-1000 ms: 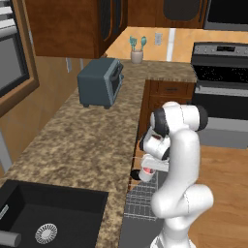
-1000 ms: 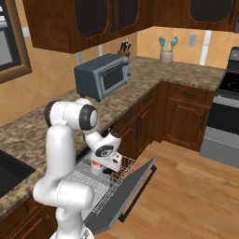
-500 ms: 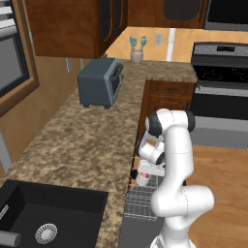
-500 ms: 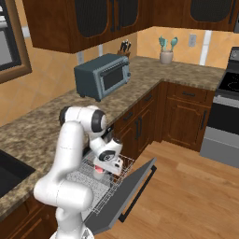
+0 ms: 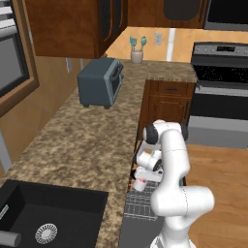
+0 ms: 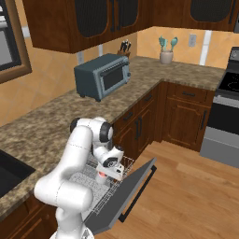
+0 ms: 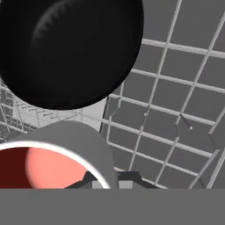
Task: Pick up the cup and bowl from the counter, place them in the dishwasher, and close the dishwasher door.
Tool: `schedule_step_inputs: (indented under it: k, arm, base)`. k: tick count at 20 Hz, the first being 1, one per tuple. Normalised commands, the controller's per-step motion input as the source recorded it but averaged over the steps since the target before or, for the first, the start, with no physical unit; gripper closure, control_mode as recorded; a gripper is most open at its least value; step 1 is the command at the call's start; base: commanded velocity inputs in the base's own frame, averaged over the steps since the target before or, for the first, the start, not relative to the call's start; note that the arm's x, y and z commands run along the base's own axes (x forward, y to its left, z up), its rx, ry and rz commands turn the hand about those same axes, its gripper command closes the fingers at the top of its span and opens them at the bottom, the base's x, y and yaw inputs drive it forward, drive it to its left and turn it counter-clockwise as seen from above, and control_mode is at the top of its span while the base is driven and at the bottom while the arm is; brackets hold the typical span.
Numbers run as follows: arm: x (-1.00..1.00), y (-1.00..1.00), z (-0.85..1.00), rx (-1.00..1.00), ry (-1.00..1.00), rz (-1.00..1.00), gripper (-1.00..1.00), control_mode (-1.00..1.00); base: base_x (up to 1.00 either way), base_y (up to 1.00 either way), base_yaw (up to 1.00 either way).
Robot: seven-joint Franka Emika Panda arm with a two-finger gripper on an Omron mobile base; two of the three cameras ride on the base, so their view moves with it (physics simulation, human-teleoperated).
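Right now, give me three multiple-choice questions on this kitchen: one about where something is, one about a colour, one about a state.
1. Where is the bowl?
A. On the counter by the toaster oven
B. In the dishwasher rack
C. In the sink

2. What colour is the inside of the cup?
A. Pinkish-red
B. Teal
C. Black

3. How does the dishwasher door stand?
A. Shut flush with the cabinets
B. Folded down open
C. Taken off and lying on the counter

Answers:
1 B, the hand view shows the black bowl lying on the rack's wires.
2 A, the hand view looks into a pinkish-red interior inside a white rim.
3 B, the right base view shows the dark panel tilted out, the rack above it.
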Motion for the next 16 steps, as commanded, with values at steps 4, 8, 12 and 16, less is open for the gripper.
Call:
schedule_step_inputs:
  k: [4,8,12,16]
  arm:
    - [0.34,0.0,-0.78,0.0,0.05,0.02,1.0,-1.0]
    - [0.12,0.0,-0.67,0.0,0.01,0.02,-1.0,-1.0]
    - [-0.17,-0.12,0.13,0.02,-0.04,0.0,-1.0,-1.0]
    - [-0.43,-0.05,0.58,0.0,-0.12,0.0,-1.0,-1.0]
  base:
    - [0.0,0.0,0.0]
    - [0.0,0.0,0.0]
    - [0.0,0.0,0.0]
    - [0.0,0.0,0.0]
